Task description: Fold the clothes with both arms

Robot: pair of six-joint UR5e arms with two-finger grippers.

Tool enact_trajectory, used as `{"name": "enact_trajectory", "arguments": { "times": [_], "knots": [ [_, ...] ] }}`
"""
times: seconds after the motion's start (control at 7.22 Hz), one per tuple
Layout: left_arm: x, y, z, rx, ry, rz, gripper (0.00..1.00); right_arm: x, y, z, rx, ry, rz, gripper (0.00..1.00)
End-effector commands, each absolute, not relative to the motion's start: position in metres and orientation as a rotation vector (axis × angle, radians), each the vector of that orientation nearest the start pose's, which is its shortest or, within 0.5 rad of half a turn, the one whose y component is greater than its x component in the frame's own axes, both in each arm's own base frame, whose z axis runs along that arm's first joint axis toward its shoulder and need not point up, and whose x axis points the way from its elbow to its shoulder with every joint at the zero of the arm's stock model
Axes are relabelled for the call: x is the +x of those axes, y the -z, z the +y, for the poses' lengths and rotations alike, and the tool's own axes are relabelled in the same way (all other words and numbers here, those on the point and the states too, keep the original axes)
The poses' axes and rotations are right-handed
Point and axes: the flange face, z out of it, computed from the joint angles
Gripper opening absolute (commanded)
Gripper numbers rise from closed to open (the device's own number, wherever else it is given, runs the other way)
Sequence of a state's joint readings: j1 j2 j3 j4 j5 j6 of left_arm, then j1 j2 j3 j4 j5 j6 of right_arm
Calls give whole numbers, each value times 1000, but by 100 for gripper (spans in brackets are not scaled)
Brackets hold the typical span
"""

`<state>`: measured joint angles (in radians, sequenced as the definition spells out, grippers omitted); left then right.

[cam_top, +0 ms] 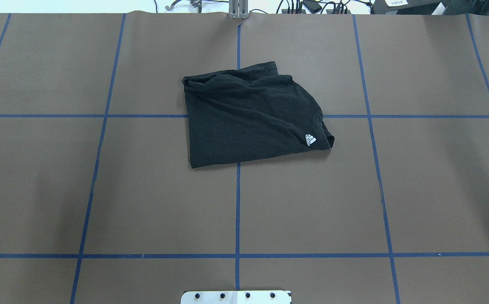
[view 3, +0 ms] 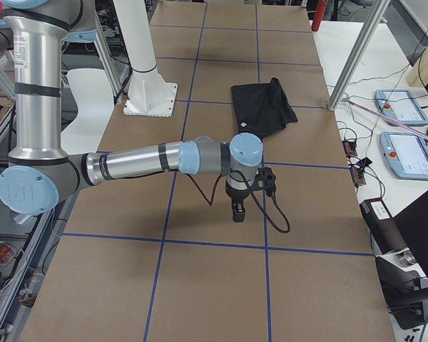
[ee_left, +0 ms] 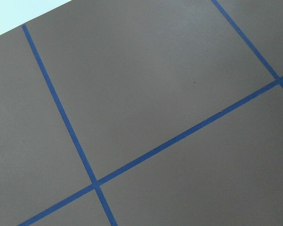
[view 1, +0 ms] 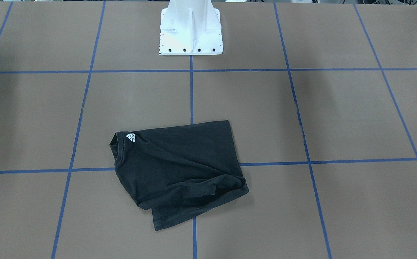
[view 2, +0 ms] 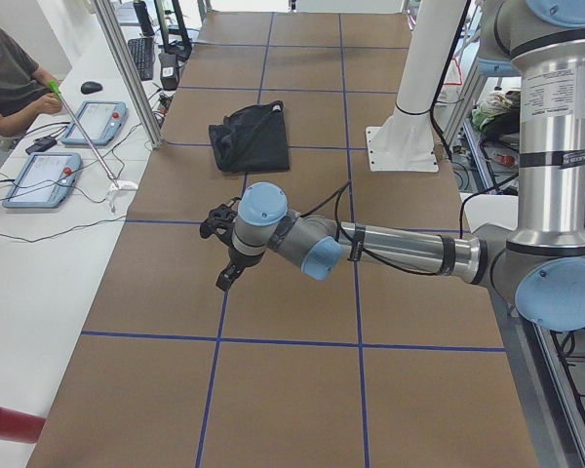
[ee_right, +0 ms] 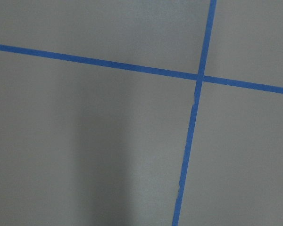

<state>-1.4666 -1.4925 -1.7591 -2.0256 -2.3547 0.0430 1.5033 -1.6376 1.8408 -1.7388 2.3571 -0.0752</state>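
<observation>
Overhead exterior: shirt (cam_top: pixel 248 118) lies folded mid-table (cam_top: pixel 101 190); folding looks nearly done. Exterior left: left gripper (view 2: pixel 224 278) hangs well apart from it; you cannot tell its opening. Exterior right: right gripper (view 3: pixel 237 211) likewise. Next, you would perhaps square its uneven edges.

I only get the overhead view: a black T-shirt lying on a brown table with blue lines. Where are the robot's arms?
Observer: The left side view shows the grey-and-silver left arm stretched out low, its black left gripper pointing down over bare brown table, apart from the black T-shirt.
Visitor: And the other?
Observer: The right side view shows the right arm likewise, right gripper over bare table.
Visitor: Is either touching the shirt?
Observer: No; both wrist views show only table and blue tape lines.
</observation>
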Motion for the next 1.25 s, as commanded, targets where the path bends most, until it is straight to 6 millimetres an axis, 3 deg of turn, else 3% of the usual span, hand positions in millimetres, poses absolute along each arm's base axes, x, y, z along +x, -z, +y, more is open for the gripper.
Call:
{"name": "enact_trajectory", "arguments": {
  "times": [0.0, 0.28, 0.83, 1.11],
  "knots": [
    [-13, -547, -483, 519, -360, 783, 100, 32, -575, -460, 35, 148, -786, 100],
    [-12, -535, -493, 534, -364, 783, 100, 32, -577, -459, 30, 145, -786, 100],
    [-11, -539, -493, 518, -361, 798, 100, 33, -580, -460, 30, 145, -771, 100],
    [-10, -532, -493, 531, -368, 802, 100, 33, -579, -460, 32, 146, -772, 100]
  ]
}}
